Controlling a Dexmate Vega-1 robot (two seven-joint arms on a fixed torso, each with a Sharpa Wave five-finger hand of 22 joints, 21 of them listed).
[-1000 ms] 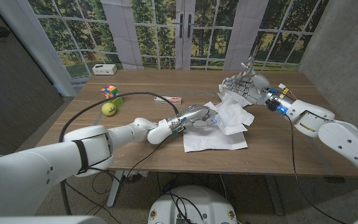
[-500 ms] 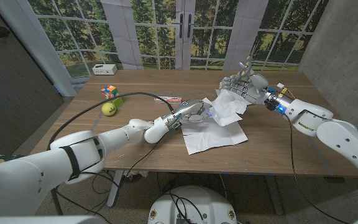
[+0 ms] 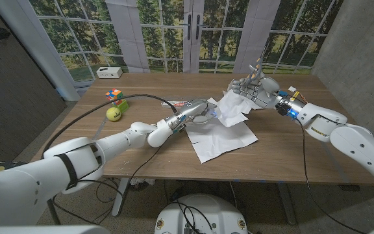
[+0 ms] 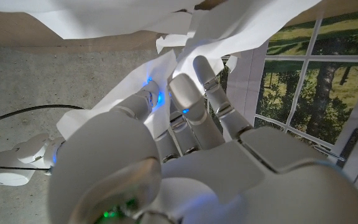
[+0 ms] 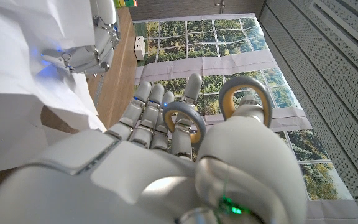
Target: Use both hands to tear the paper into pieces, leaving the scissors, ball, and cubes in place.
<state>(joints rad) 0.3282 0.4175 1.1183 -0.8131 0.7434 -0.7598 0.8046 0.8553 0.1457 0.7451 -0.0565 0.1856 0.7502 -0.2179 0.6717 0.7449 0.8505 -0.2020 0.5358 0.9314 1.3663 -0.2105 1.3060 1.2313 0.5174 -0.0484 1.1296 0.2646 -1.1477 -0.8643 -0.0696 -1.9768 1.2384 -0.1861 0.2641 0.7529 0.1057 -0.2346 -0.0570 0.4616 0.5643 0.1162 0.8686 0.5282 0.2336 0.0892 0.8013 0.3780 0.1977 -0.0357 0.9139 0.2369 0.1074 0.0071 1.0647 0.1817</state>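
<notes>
Your left robot hand had drawn the crumpled white paper farther up the table, pinching its bunched edge. One wrinkled sheet lay flat at mid-table, its upper part lifted between both hands. Your right robot hand held scissors clear of the paper.

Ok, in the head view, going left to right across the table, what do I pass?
White box, colour cube and yellow-green ball → left hand → paper → right hand, with scissors on its fingers.
</notes>
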